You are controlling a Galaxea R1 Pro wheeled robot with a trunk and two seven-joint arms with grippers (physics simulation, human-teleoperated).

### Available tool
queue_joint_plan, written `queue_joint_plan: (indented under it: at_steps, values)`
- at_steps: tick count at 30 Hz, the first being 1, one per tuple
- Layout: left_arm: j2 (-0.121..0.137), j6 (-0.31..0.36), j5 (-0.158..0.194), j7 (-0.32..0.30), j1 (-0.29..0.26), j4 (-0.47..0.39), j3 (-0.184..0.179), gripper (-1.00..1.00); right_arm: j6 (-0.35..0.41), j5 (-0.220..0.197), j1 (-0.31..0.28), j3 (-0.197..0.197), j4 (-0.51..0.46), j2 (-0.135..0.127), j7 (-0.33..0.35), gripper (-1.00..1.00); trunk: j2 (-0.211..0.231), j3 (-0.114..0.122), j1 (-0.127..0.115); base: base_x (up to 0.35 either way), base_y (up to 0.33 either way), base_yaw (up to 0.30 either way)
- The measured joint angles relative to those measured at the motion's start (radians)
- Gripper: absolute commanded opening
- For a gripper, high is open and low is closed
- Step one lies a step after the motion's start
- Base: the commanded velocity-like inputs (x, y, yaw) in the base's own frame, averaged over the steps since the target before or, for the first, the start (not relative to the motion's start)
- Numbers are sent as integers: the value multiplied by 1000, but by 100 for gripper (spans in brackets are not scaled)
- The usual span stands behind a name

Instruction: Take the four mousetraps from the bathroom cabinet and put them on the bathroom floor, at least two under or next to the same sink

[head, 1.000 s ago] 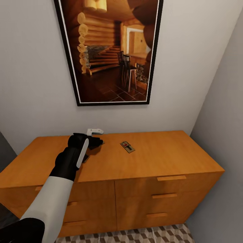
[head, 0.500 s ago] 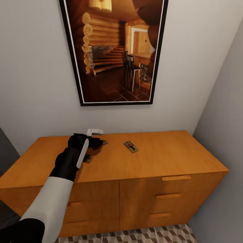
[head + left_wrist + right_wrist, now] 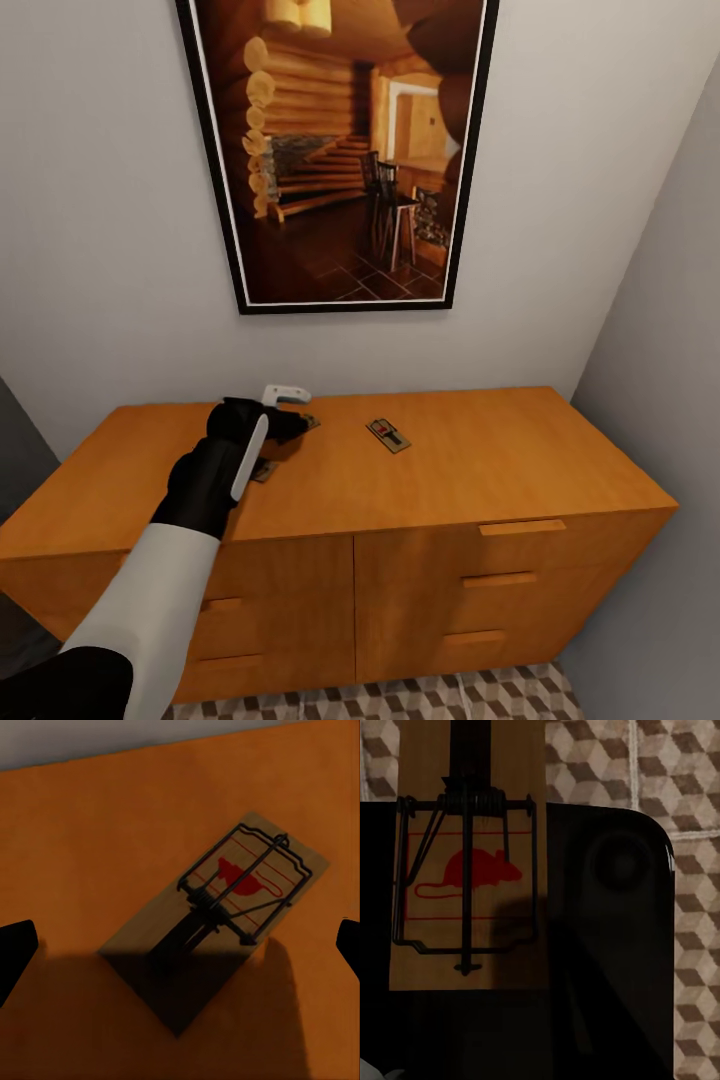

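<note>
The left pincer [image 3: 296, 420] hovered low over the top of the cabinet [image 3: 480, 470], its jaws spread wide with a mousetrap [image 3: 217, 915] lying flat on the wood between them, untouched. A second mousetrap [image 3: 388, 434] lay just to its right on the same top, and the corner of a third [image 3: 264, 469] showed beside the left forearm. In the right wrist view a fourth mousetrap [image 3: 469, 870] lay against the right pincer's dark body above the tiled bathroom floor [image 3: 690, 870]; whether that pincer was clamped on it could not be told. Each trap looked light, stiff and thin, so it would likely slide on the smooth wood. The best hold was probably across the board's long edges, clear of the wire spring.
</note>
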Motion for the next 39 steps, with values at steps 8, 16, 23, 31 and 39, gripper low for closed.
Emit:
queue_joint_plan:
  at_steps: [8, 16, 23, 31, 39]
  values:
    - [0, 0, -1, -1, 0, 7, -6, 100, 0, 0, 0, 0, 0, 0, 0, -100, 0, 0, 0, 0, 0, 0]
    - [0, 0, -1, -2, 0, 6, -7, 100, 0, 0, 0, 0, 0, 0, 0, -100, 0, 0, 0, 0, 0, 0]
    - [0, 0, -1, -2, 0, 6, -7, 100, 0, 0, 0, 1, 0, 0, 1, -100, 0, 0, 0, 28, 0, 0]
    - [0, 0, -1, -2, 0, 7, -7, 100, -1, 0, 0, 1, 0, 0, 1, -100, 0, 0, 0, 5, 0, 0]
    - [0, 0, -1, -2, 0, 7, -8, 100, -3, 4, 0, 6, 0, 0, 4, -100, 0, 0, 0, 0, 0, 0]
